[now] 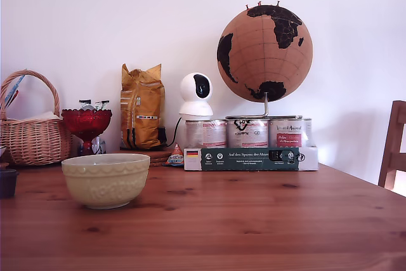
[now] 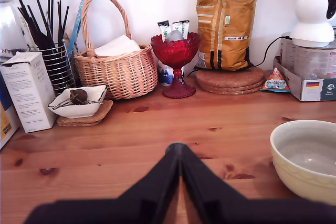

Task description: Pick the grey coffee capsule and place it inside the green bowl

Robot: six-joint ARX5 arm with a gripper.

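Gripper (image 2: 178,151): black fingers pressed together at the tips, jaws clenched with nothing between them, hanging low over the wooden table (image 1: 254,220) and just beside the green bowl (image 1: 106,187) without touching it. Table: bare pine boards around the green bowl. Cork globe (image 1: 265,53): well behind the green bowl and towards the exterior view's right of it, standing on a carton of tins (image 1: 250,157). Wicker basket (image 1: 32,132): behind the green bowl, towards the exterior view's left, against the wall. Yellow bag (image 1: 142,107): directly behind the green bowl, upright on cork mats. Green bowl: upright on the table, nearer the camera than everything along the wall; the wrist view shows its inside (image 2: 310,157) holding nothing. White dome camera (image 1: 195,95): behind the green bowl, between the bag and the globe. Red glass stemmed dish (image 1: 86,125): behind the green bowl, between the basket and the bag. Grey coffee capsule (image 1: 7,182): on the table to the exterior view's left of the green bowl, apart from it, cut by the picture's edge, outside the bowl and partly hidden behind the fingertips in the wrist view
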